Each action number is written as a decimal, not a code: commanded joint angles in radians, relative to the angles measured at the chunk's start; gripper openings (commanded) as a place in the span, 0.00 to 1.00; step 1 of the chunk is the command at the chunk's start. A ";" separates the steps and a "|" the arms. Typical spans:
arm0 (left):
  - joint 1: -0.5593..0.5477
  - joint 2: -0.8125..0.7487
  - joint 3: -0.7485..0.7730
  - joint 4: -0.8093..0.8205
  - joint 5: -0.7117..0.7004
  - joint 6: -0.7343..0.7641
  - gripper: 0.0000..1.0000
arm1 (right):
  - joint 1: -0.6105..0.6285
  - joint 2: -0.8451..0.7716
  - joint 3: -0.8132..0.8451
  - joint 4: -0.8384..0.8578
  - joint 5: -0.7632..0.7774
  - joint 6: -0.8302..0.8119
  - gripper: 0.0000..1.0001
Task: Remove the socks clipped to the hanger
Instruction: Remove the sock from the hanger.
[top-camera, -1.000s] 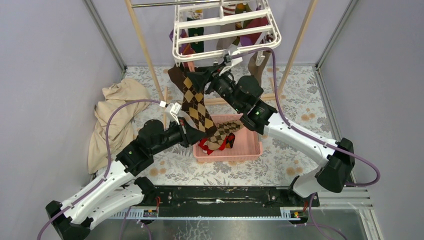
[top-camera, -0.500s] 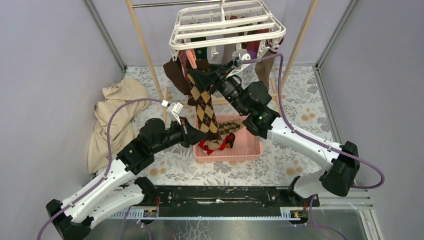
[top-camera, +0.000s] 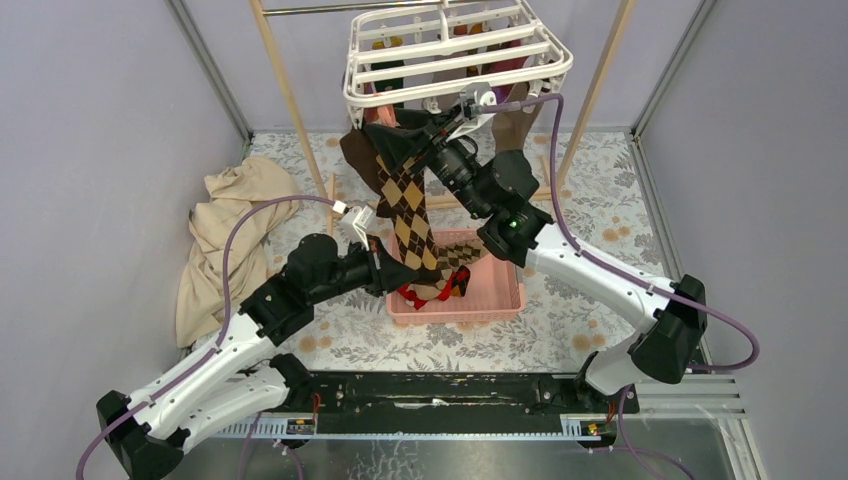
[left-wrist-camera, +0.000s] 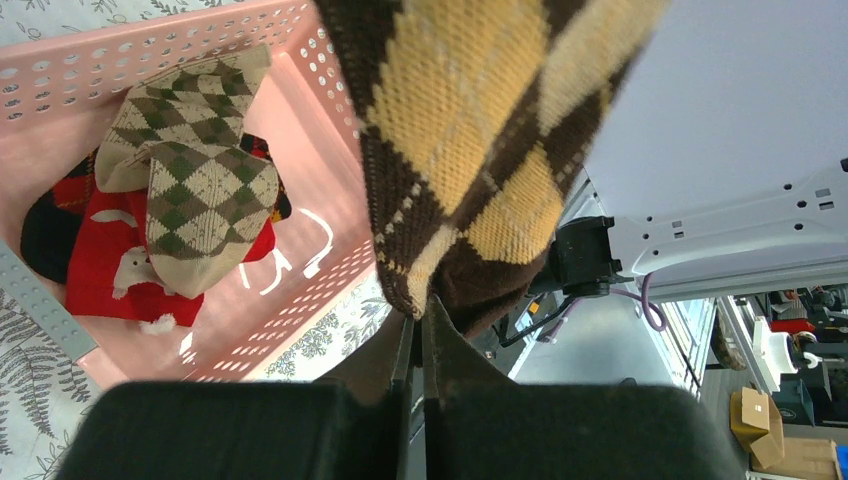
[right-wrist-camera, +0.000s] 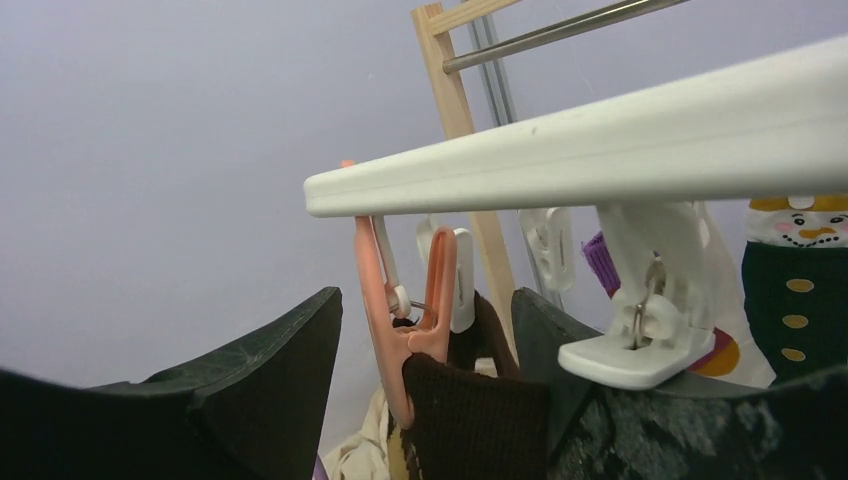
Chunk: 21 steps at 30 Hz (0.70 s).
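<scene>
The white hanger (top-camera: 455, 55) hangs at the top, with several socks clipped under it. A brown-yellow argyle sock (top-camera: 405, 205) runs from a pink clip (right-wrist-camera: 400, 300) down to my left gripper (top-camera: 385, 268). In the left wrist view that gripper (left-wrist-camera: 420, 310) is shut on the sock's toe (left-wrist-camera: 480, 150). My right gripper (right-wrist-camera: 430, 340) is open just under the hanger bar (right-wrist-camera: 600, 140). Its fingers (right-wrist-camera: 270, 380) stand either side of the pink clip and the brown cuff (right-wrist-camera: 470, 410). A snowman sock (right-wrist-camera: 800, 270) hangs to the right.
A pink basket (top-camera: 500, 300) below the hanger holds a green-tan argyle sock (left-wrist-camera: 190, 170) and a red one (left-wrist-camera: 100, 270). A beige cloth (top-camera: 235, 230) lies at the left. Wooden poles (top-camera: 290, 100) flank the hanger. A white clip (right-wrist-camera: 640, 330) dangles beside my right finger.
The right gripper has risen toward the hanger's edge and its jaws have widened around the pink clip. The hanger has swung. The left gripper has kept its grip on the argyle sock.
</scene>
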 joint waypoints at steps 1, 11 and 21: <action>-0.003 0.000 0.018 0.002 0.036 0.025 0.01 | 0.007 0.020 0.077 0.062 -0.020 0.003 0.70; -0.002 -0.001 0.005 0.002 0.048 0.025 0.01 | 0.005 0.021 0.076 0.080 0.003 -0.016 0.72; -0.002 0.000 -0.012 0.005 0.049 0.022 0.01 | 0.000 -0.009 0.021 0.152 0.021 -0.012 0.76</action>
